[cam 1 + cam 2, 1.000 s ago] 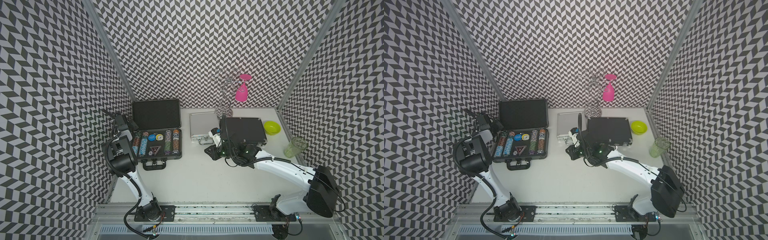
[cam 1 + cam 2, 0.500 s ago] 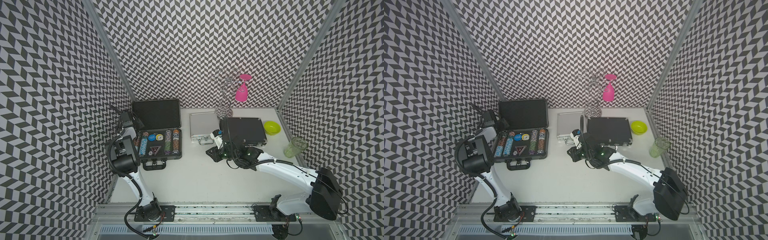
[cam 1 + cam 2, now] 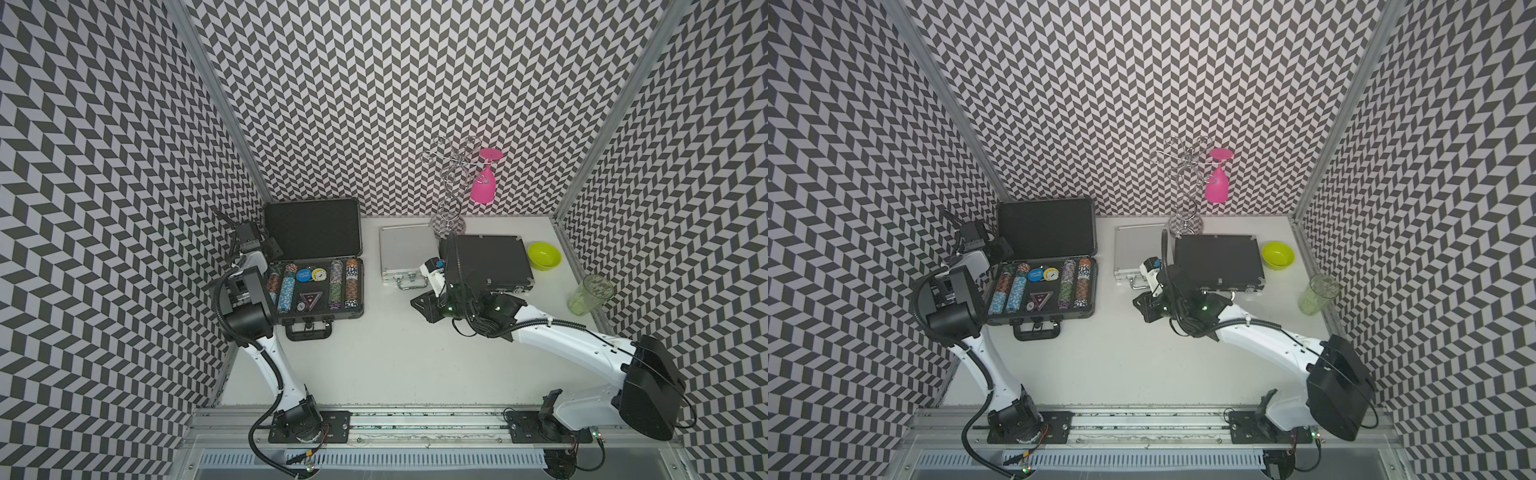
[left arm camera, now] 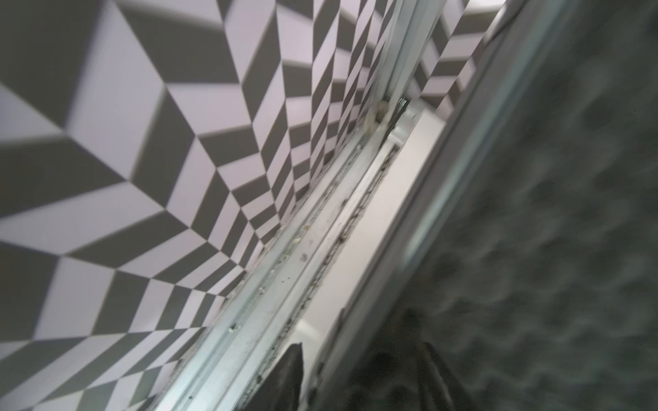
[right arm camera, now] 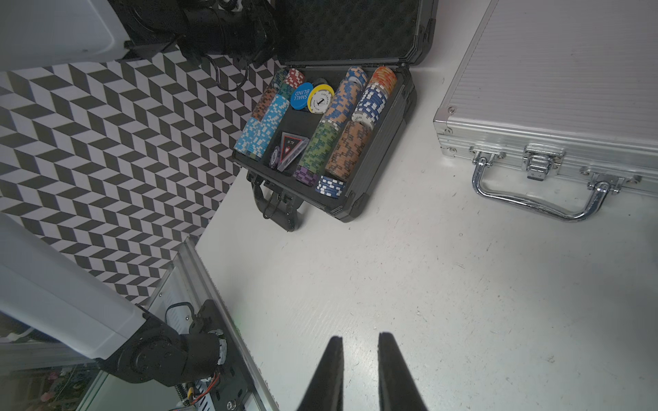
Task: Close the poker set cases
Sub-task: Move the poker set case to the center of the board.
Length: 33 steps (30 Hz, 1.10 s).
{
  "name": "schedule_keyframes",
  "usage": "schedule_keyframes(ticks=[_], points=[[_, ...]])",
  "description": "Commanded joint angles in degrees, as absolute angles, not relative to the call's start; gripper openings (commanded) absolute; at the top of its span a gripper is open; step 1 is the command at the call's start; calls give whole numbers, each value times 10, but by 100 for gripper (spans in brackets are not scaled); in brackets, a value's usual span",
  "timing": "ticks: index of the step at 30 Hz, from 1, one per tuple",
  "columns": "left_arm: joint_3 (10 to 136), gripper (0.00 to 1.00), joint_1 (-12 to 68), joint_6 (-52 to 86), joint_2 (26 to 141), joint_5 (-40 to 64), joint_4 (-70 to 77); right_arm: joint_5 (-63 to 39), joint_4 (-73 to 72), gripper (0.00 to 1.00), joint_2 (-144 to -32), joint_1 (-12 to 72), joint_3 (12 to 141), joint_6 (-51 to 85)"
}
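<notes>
In both top views a black poker case [image 3: 360,286] lies at the left with its lid [image 3: 311,228] standing open and rows of chips inside. My left gripper [image 3: 270,248] is at the lid's left edge. In the left wrist view its jaws [image 4: 361,347] stand open astride that edge, one finger outside and one over the foam lining. A silver case [image 3: 405,249] lies shut in the middle. Another black case [image 3: 494,257] lies shut at the right. My right gripper [image 3: 422,305] hovers over the bare table in front of the silver case [image 5: 552,89], fingers slightly apart and empty.
A lime bowl [image 3: 543,254] and a green tumbler [image 3: 590,293] stand at the right edge. A wire rack [image 3: 451,199] with a pink glass [image 3: 482,187] hanging on it stands at the back. The patterned left wall [image 4: 142,178] is close beside my left gripper.
My left gripper has stayed close to the lid's left edge, and its jaws have come apart. The right arm has hardly moved.
</notes>
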<state>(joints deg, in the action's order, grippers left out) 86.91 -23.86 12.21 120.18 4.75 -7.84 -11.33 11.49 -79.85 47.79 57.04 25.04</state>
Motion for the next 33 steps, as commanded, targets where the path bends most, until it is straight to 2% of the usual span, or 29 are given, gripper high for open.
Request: schedule_keyframes(ticks=[1,11,19,33], points=[[899,45,-244,117,1220,66,-90,-109,92,20,-793,473,566,249],[957,18,-248,97,1260,111,-101,-106,94,20,-801,473,575,249],[924,0,-247,104,1230,125,-85,-111,96,20,-805,473,580,246],[796,0,-238,175,1150,148,-25,-110,98,20,-785,471,569,239]])
